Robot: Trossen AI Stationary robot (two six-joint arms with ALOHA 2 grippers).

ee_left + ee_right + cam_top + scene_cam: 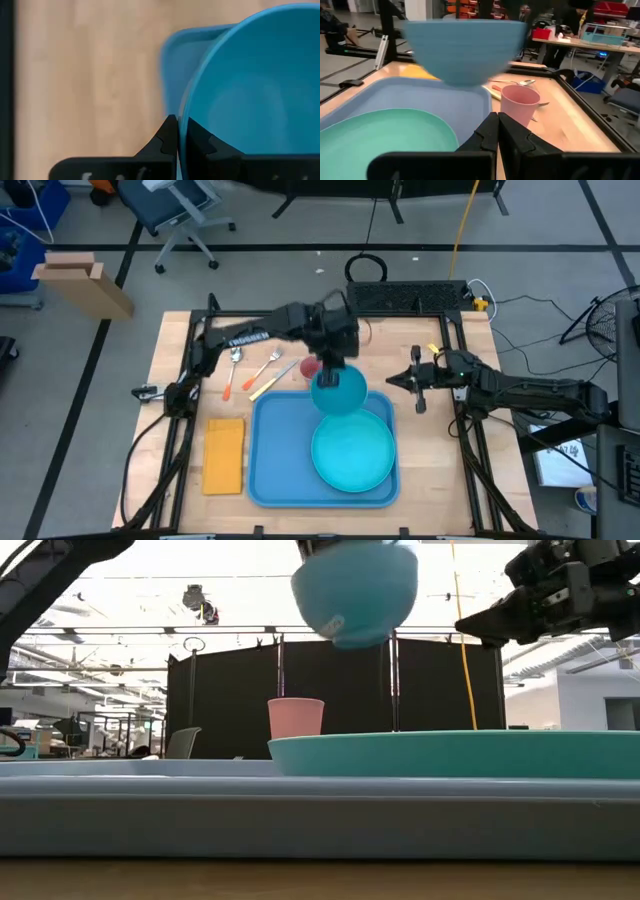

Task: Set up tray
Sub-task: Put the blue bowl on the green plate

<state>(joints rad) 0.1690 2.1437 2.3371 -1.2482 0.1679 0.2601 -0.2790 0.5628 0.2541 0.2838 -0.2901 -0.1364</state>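
Left claw [178,131] pinching bowl [250,85] rim, above tray [275,440]

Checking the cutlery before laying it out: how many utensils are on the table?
3, all on the table behind the tray's far-left corner: a spoon, an orange-handled fork and a yellow-handled utensil. The left arm may hide more.

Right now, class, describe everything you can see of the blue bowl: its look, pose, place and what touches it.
The bowl is round, light blue, smooth and plastic-looking, apparently empty. It hangs upright in the air above the far edge of the tray, clear of the teal plate below. The left gripper pinches its rim between both fingers; nothing else touches it. The pink cup stands beyond it on the table.
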